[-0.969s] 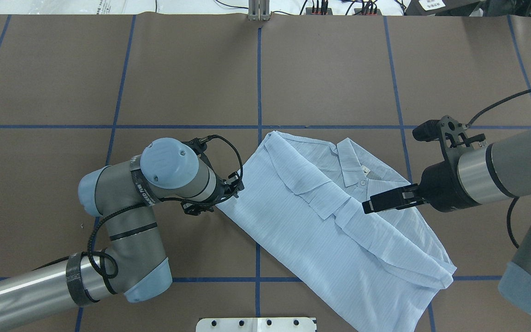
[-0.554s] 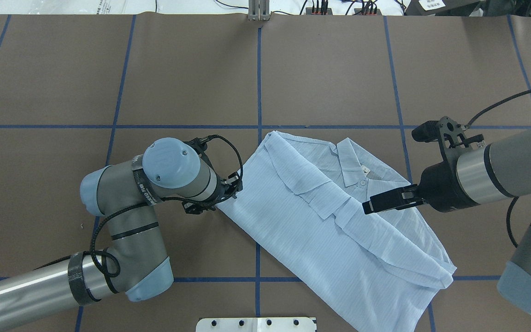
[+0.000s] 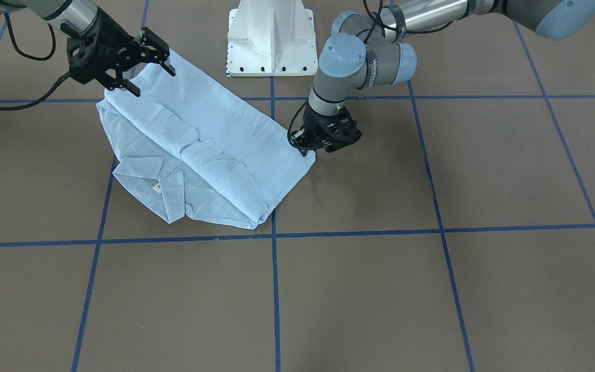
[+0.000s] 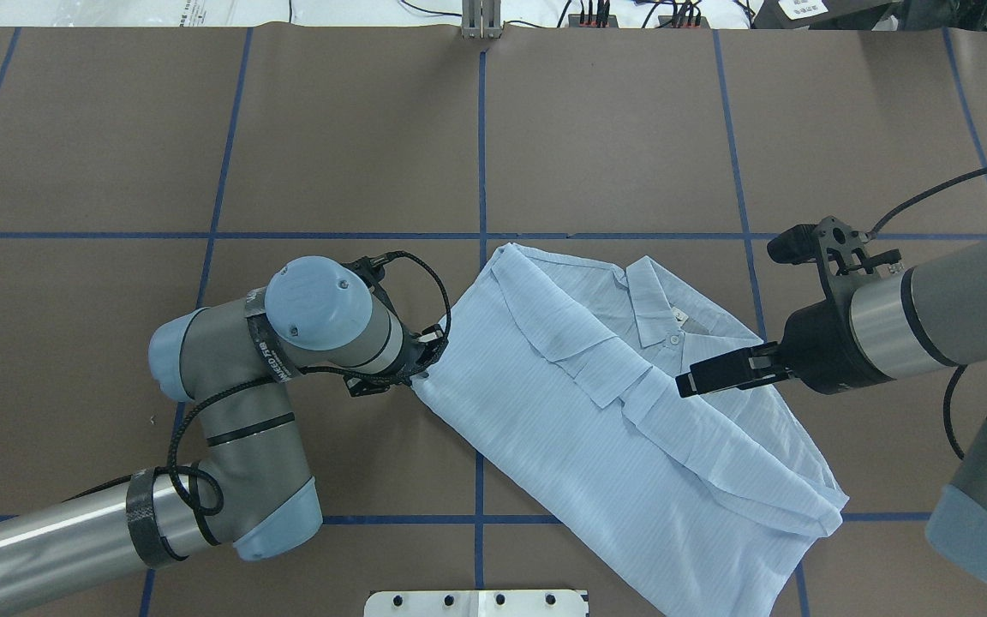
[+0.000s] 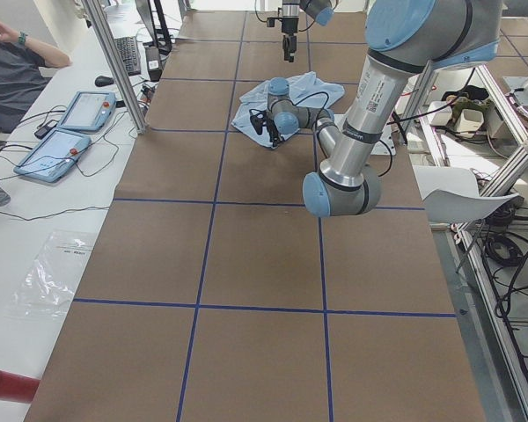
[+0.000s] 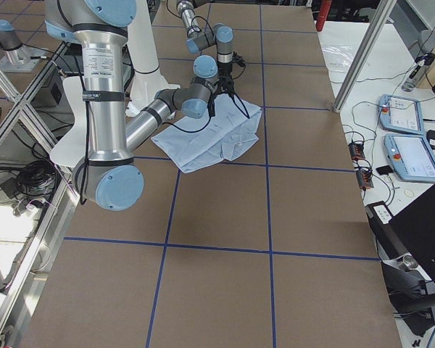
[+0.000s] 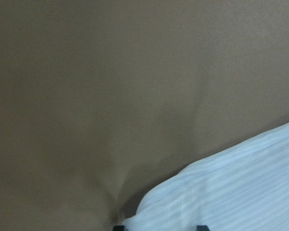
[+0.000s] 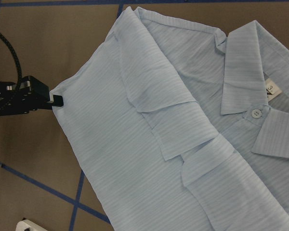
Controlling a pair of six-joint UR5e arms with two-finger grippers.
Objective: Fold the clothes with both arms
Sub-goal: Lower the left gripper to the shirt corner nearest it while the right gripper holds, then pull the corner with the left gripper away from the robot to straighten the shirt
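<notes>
One folded shirt (image 4: 545,428) flat on tabletop (image 4: 116,128), left jaws part-open astride its corner, clamping nothing, right jaws spread wide, hovering above shirt, holding nothing

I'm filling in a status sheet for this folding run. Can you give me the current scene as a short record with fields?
garment: light-blue striped shirt, partly folded, lying diagonally on the table
collar: collar on top, at the end away from the robot
left gripper: left gripper low at a shirt corner, with the fabric edge between its fingertips; whether it is gripping is unclear
right gripper: right gripper open, above the shirt, holding nothing
</notes>
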